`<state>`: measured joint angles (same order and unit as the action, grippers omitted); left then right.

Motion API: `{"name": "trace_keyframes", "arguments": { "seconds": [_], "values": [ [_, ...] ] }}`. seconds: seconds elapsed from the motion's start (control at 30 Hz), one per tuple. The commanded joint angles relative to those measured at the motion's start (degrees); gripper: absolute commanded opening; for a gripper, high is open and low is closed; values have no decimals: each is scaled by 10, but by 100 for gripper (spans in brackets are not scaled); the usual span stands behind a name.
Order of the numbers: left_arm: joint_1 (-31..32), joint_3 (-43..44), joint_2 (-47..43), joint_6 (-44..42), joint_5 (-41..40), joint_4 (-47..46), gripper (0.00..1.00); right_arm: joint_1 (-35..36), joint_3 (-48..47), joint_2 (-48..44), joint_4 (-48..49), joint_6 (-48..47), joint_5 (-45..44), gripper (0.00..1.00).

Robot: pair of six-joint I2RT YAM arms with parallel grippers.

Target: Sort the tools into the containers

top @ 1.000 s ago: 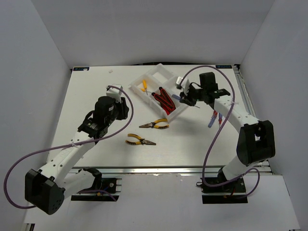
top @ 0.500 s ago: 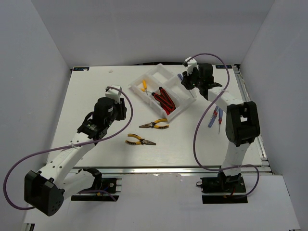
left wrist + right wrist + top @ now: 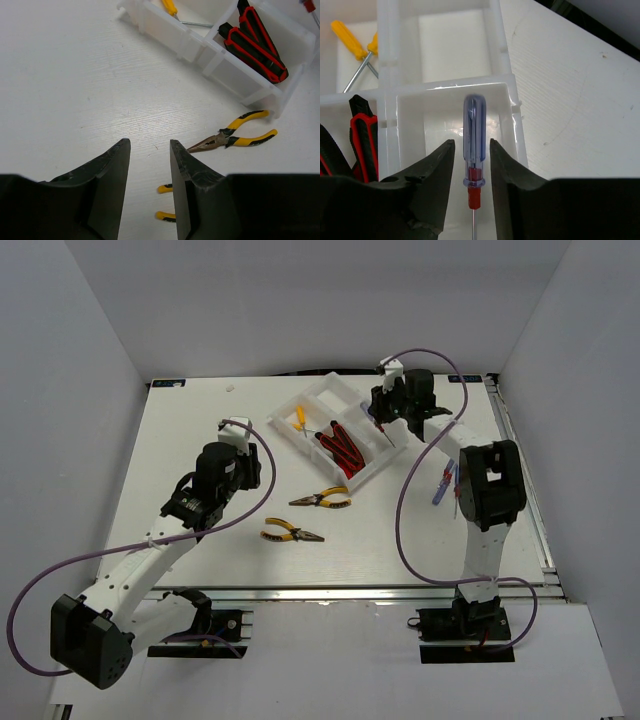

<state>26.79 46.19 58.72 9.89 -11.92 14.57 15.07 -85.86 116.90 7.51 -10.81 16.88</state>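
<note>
We log the table [image 3: 190, 430] with the tray [image 3: 300, 399] at its far centre. Left gripper [image 3: 149, 150] hovers over bare table, jaws spread, nothing between. Right gripper [image 3: 471, 145] is above the compartment beside the knives [image 3: 340, 448], jaws slightly parted, a gap on each side of the blue screwdriver [image 3: 474, 130]. Pliers [image 3: 322, 500] lie on the table just beside the tray.

White table [image 3: 350, 550], faint grain. Plain grey walls [image 3: 90, 340] enclose left, rear, right. Aluminium rail [image 3: 330, 593] along near table edge. Small dark tag [image 3: 168, 383] at far-left table corner.
</note>
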Motion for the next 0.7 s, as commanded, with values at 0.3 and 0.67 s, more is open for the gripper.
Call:
{"name": "trace_keyframes", "arguments": {
  "seconds": [0.3, 0.67],
  "values": [
    [-2, -1, -31, 4, -5, -5, 52, -79, 48, -151, -20, 25, 77, 89],
    [-2, 2, -60, 18, 12, -12, 52, -213, 211, -294, -166, -53, 28, 86]
  ]
}}
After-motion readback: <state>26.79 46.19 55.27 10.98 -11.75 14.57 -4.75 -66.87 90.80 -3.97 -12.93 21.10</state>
